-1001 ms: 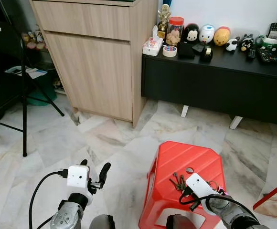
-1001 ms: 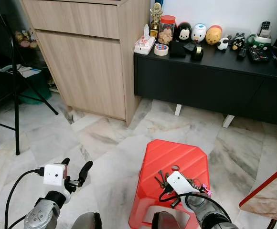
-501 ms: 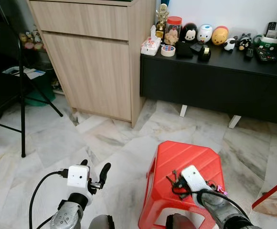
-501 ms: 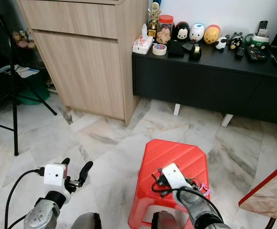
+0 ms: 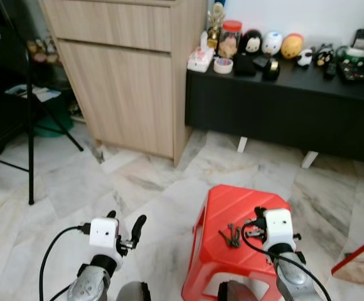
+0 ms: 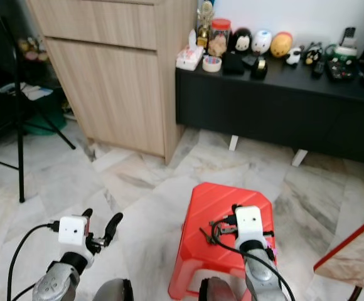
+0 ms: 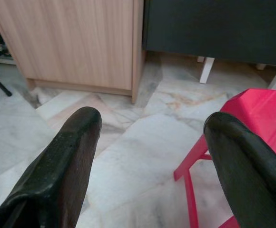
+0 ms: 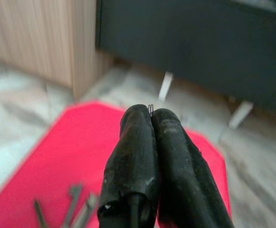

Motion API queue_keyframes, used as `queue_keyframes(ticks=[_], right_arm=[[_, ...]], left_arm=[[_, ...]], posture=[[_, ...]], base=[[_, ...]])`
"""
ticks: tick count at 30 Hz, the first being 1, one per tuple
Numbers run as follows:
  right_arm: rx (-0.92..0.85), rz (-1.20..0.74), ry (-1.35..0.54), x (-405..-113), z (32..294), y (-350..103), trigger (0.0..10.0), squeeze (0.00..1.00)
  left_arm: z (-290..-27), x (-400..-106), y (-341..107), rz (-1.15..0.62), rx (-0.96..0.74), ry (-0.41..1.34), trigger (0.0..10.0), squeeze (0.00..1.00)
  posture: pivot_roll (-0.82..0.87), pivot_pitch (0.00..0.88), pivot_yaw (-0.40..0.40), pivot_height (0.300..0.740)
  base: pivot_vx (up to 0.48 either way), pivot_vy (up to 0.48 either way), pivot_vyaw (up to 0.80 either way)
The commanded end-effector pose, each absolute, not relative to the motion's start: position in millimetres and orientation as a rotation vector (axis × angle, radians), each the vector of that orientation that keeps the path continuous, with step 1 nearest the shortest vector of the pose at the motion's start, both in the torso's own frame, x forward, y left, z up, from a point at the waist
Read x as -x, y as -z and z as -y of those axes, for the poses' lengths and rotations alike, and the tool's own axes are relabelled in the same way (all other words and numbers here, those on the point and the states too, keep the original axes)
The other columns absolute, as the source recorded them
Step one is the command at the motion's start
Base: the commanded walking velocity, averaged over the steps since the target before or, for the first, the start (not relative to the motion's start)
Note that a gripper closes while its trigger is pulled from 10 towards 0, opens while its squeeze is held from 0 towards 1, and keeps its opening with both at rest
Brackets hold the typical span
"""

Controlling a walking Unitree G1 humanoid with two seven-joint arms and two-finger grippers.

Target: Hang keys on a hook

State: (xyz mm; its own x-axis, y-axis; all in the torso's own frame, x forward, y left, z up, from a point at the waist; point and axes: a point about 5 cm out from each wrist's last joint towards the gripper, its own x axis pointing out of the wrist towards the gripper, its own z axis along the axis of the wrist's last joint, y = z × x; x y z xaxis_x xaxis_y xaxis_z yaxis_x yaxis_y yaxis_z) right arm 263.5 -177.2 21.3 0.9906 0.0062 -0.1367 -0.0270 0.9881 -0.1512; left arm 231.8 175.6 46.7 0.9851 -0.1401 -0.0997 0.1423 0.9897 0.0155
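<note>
Two grippers show at the bottom of the head views. The right gripper (image 8: pixel 150 114) hovers over the red stool (image 5: pixel 232 204), its fingers (image 8: pixel 133 156) pressed together; a thin sliver of metal shows at their tips, too small to tell what it is. The keys (image 5: pixel 231 236) lie in a bunch on the stool's top, near its front edge, just beside the right gripper's white camera block. The left gripper (image 7: pixel 152 142) hangs over the marble floor (image 5: pixel 107 182) to the stool's left, fingers spread wide and released. Beyond stand a wooden cabinet (image 5: pixel 125 75) and a black counter (image 5: pixel 282 106) carrying small figures and jars.
</note>
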Motion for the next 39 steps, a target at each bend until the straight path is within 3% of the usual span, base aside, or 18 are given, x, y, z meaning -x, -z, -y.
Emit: queue_keyframes(ticks=[1,7,23,28,35,39], right_arm=[[0.119,-0.033,0.027,-263.5,178.4,-36.3,10.0,0.00],[0.074,0.021,0.028,-256.3,169.6,-44.6,10.0,0.00],[0.065,-0.059,0.029,-245.2,168.1,-32.8,10.0,0.00],[0.062,-0.092,0.030,-240.5,167.5,-25.2,10.0,0.00],[0.044,-0.237,0.070,-228.0,172.8,3.6,10.0,0.00],[0.030,-0.458,0.081,-209.6,172.1,40.0,10.0,0.00]], left_arm=[[-176.9,-231.2,-44.5,-0.103,-0.031,0.134,10.0,0.00],[-177.5,-230.3,-43.1,-0.103,-0.033,0.128,10.0,0.00],[-182.9,-229.6,-36.8,-0.119,-0.039,0.109,10.0,0.00],[-191.9,-227.1,-25.6,-0.159,-0.060,0.084,10.0,0.00],[-207.0,-221.6,-5.4,-0.258,-0.080,0.060,10.0,0.00],[-220.3,-217.8,12.0,-0.350,-0.083,0.024,10.0,0.00]], posture=[[0.05,0.033,-0.056,0.626],[0.04,0.029,-0.060,0.651],[0.03,0.009,-0.065,0.740],[0.03,0.000,-0.068,0.740],[0.04,0.000,-0.064,0.740],[0.04,0.000,-0.062,0.740]], base=[[0.000,0.000,0.00],[0.000,0.000,0.00],[0.000,0.000,0.00],[0.000,0.000,0.00],[0.000,0.000,0.00],[0.000,0.000,0.00]])
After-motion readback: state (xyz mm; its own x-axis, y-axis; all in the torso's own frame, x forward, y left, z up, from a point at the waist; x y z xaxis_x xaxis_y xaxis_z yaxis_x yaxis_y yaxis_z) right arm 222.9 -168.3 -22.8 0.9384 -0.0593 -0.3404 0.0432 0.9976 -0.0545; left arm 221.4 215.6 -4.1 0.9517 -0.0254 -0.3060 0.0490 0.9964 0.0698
